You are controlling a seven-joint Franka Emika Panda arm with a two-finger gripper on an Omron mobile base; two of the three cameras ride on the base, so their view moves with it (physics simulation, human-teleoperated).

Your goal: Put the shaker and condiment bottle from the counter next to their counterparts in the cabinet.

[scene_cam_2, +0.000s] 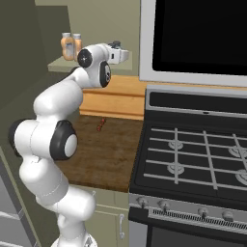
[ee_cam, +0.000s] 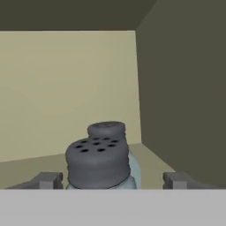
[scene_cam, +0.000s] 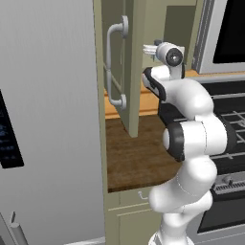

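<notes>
In the hand view a bluish glass shaker [ee_cam: 97, 161] with a grey holed cap stands between my fingertips [ee_cam: 48, 180], with a gap on each side. Its twin [ee_cam: 107, 130] stands right behind it, close enough that I cannot tell whether they touch. My gripper [ee_cam: 112, 180] is open, inside the beige-olive cabinet [ee_cam: 66, 88]. From the right base view the hand [scene_cam_2: 120, 54] reaches onto the cabinet shelf [scene_cam_2: 58, 64]. Two orange-tan condiment bottles [scene_cam_2: 66, 46] stand side by side to its left. The cabinet door [scene_cam: 131, 72] with its curved silver handle [scene_cam: 117, 67] hangs open.
The dark wood counter [scene_cam_2: 106, 149] lies below the shelf, with a small red bit [scene_cam_2: 100, 125] on it. A black stove [scene_cam_2: 193, 154] stands to the right under a microwave [scene_cam_2: 198, 38]. A grey fridge [scene_cam: 48, 119] fills the left. The cabinet's side wall [ee_cam: 185, 88] is close on the right.
</notes>
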